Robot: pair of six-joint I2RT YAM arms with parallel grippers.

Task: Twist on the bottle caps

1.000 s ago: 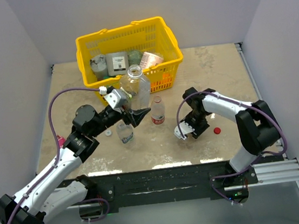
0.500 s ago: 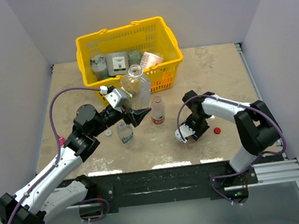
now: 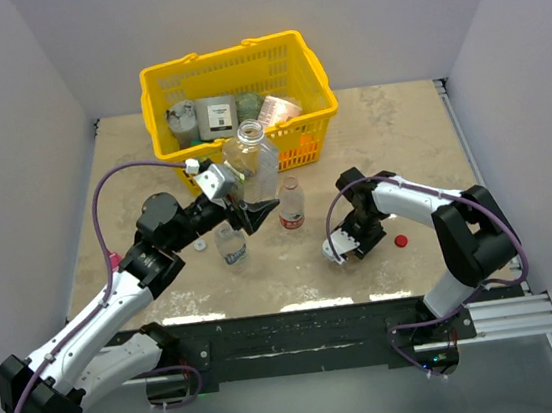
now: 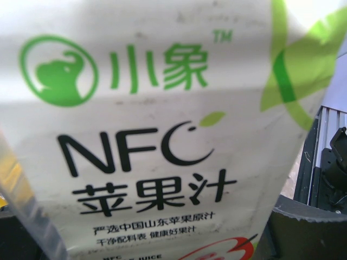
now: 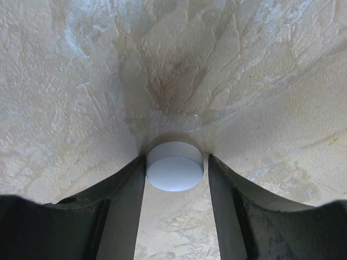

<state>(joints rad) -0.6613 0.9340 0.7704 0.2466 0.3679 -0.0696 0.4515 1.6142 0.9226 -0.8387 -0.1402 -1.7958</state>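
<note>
The white cap [image 5: 174, 165] sits flat on the table [image 3: 398, 131], open side down as far as we can judge, right between the fingers [image 5: 127, 200] of the right gripper [image 5: 177, 162]. We take it to be light, stiff plastic with a smooth, fairly slippery side wall. It is best pinched low across its widest part, square on, so it does not squirt out or tip. The jaws stand narrowly apart around it: one finger looks to touch the rim and a thin sliver of table shows at the other, so we judge nothing is clamped yet.

In the top view this cap is hidden under the right wrist. There we make out the red cap [image 3: 401, 241] just beside that arm and a second white cap [image 3: 200, 244] near the short bottle [image 3: 230, 244]. The slim red-labelled bottle [image 3: 292, 204] stands uncapped in front of the yellow basket [image 3: 228, 59], and the larger bottle, also uncapped, is held up in the left gripper.

The left gripper [image 3: 261, 210] hovers among the bottles. Its wrist camera is filled by a printed label [image 4: 146, 135] with green and black lettering, and its dark fingers show only at the bottom corners. It is wide open around the larger bottle, which it holds and which wears that label.
</note>
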